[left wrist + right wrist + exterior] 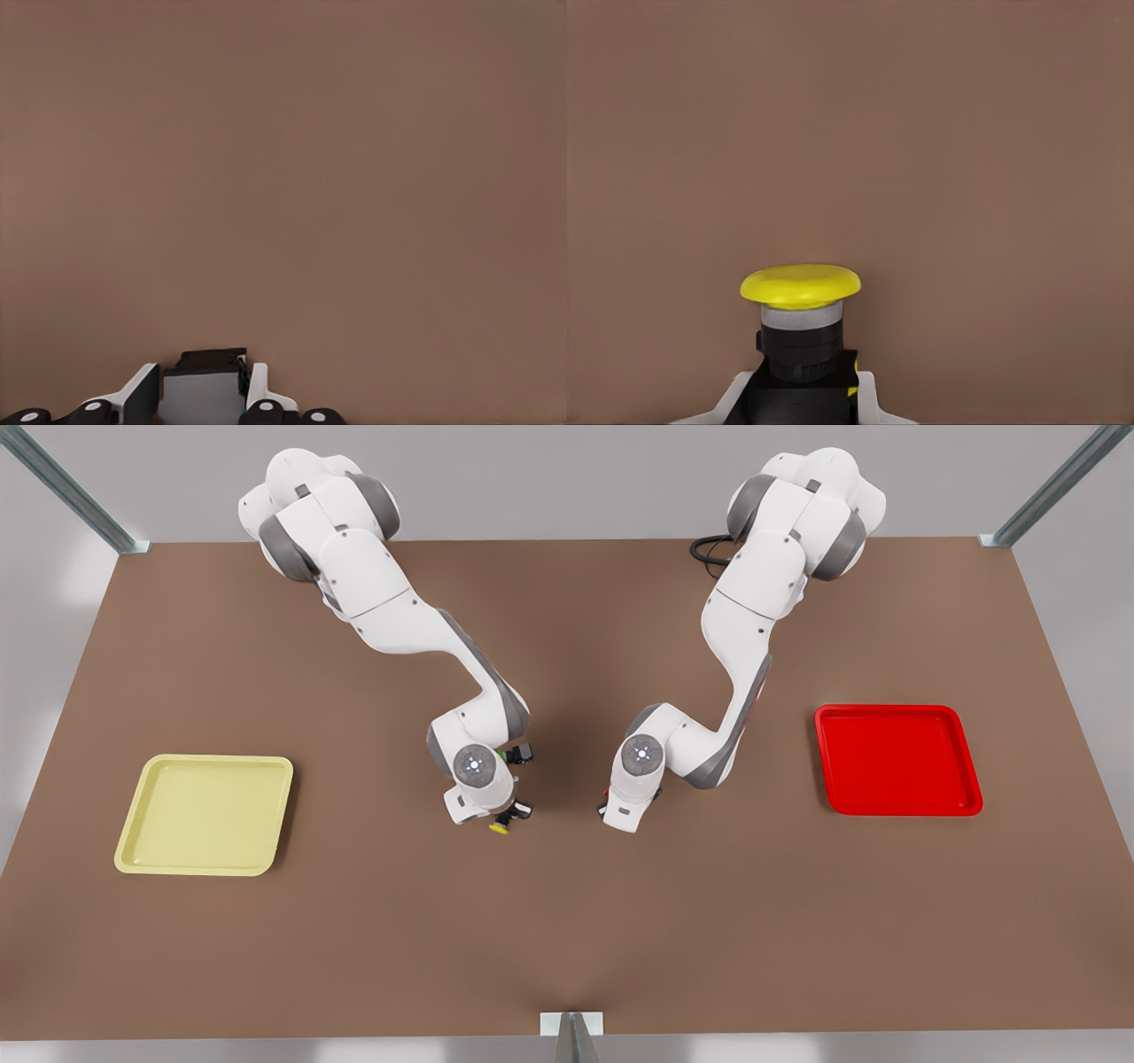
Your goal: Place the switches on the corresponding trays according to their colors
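- The right gripper (802, 398) belongs to the arm on the front view's left; its white fingers (864, 394) are clamped on the dark body of the yellow switch (800, 319), seen in the right wrist view with the round yellow cap pointing away from the camera.
- In the front view the same yellow switch (501, 822) peeks out below that arm's wrist, the right gripper (507, 817) largely hidden under the wrist housing.
- The left gripper (202, 394) belongs to the arm on the front view's right; its fingers (140, 394) are closed against a grey-and-black boxy body that the frame edge cuts off, with no cap colour visible there.
- In the front view a sliver of red, the red switch (606, 793), shows at the edge of that arm's wrist beside the left gripper (605, 806); most of it is covered by the arm.
- A green-capped switch (516, 755) lies on the brown table (567, 921) just behind the left-hand arm's wrist, partly hidden by it.
- The yellow tray (206, 814) sits well to the left of both arms, the red tray (897, 759) well to the right; both hold nothing.
- Whether the held switches are off the table cannot be told.
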Controlling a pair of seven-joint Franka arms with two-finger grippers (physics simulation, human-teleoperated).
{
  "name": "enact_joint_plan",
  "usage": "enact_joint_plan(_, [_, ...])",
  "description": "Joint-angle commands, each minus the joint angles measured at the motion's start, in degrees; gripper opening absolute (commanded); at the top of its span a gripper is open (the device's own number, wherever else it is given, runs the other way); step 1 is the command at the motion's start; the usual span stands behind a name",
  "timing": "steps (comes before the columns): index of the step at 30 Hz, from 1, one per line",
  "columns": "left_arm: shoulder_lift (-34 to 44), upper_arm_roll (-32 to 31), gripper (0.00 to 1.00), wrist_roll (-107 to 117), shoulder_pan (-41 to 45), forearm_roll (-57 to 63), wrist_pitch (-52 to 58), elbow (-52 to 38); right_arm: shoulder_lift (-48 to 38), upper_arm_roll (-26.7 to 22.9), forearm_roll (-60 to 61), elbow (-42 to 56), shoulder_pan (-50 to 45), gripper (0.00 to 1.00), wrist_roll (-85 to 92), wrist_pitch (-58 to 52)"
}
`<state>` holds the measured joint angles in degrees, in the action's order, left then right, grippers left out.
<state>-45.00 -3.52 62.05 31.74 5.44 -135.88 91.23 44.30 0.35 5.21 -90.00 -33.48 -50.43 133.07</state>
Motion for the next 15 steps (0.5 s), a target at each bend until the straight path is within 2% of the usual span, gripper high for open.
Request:
enact_joint_plan(1, [0.00, 0.00, 0.58, 0.00, -0.01, 0.10, 0.00, 0.00, -0.09, 0.00, -0.02, 0.00, 0.00, 0.54, -0.02, 0.00])
enact_joint_plan(6, [0.00, 0.00, 0.53, 0.00, -0.19, 0.10, -0.09, 0.00, -9.58, -0.18, -2.31, -5.88, 9.22, 0.54, 1.21, -2.11])
enact_joint_plan(12, [0.09, 0.00, 0.50, 0.17, -0.01, 0.10, 0.00, -0.09, -19.87, -0.09, -5.47, -16.78, 24.43, 0.54, 21.86, -4.31])
enact_joint_plan(15, [0.18, 0.00, 0.49, 0.26, 0.07, 0.10, 0.00, -0.09, -21.36, 0.09, -7.14, -17.49, 35.15, 0.54, 37.59, -6.33])
